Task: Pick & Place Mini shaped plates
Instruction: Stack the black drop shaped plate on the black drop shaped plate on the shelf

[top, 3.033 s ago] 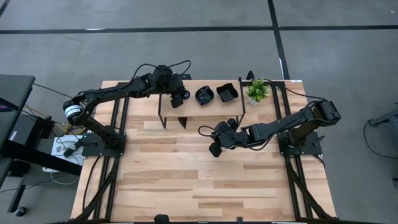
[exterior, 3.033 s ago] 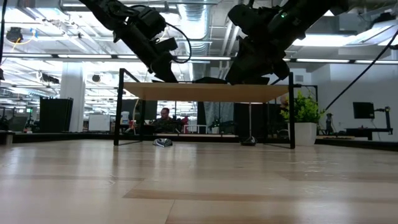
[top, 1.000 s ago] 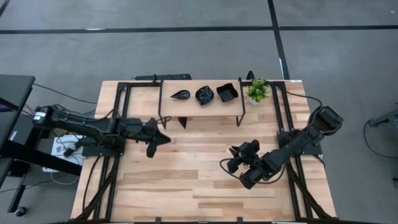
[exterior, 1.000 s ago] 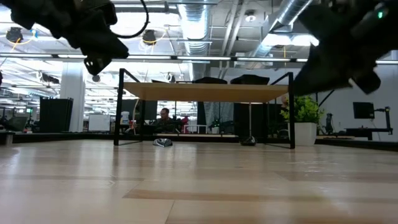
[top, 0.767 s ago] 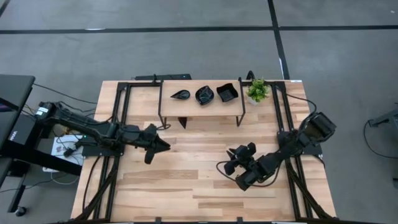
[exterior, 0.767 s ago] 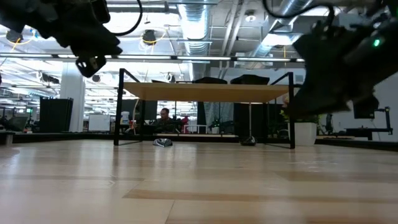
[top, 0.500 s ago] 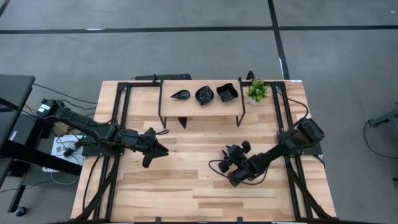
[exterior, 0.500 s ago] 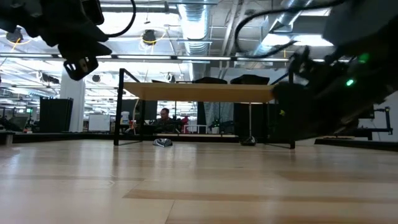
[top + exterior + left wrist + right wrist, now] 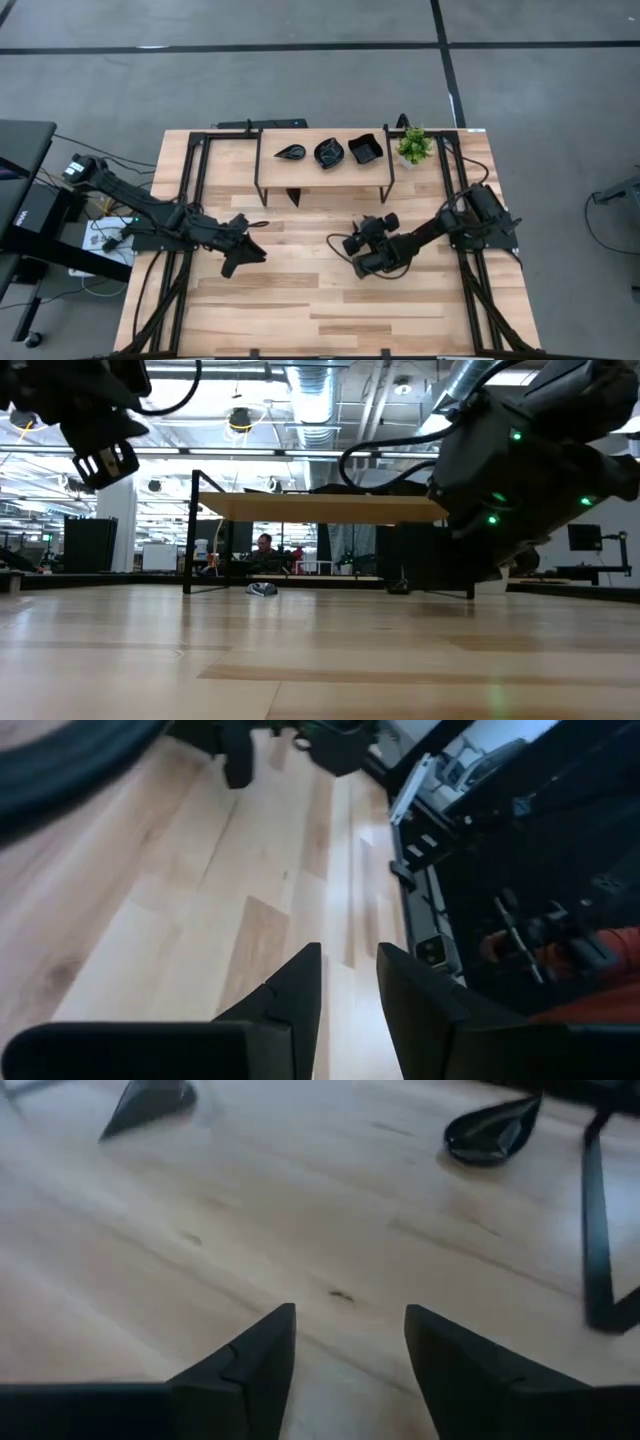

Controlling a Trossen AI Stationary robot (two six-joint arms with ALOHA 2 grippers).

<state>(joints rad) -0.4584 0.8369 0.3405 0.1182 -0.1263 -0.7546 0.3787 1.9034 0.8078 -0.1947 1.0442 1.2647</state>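
Hovering low over the wooden desk (image 9: 300,290), my right claw (image 9: 352,258) is spread and empty, and my left claw (image 9: 240,258) has its fingers parted a little, gripping nothing. Three black mini plates sit on the small raised shelf (image 9: 322,166): a teardrop plate (image 9: 291,152), a scalloped round plate (image 9: 328,153) and a square plate (image 9: 365,149). Another dark plate (image 9: 492,1132) lies on the desk under the shelf.
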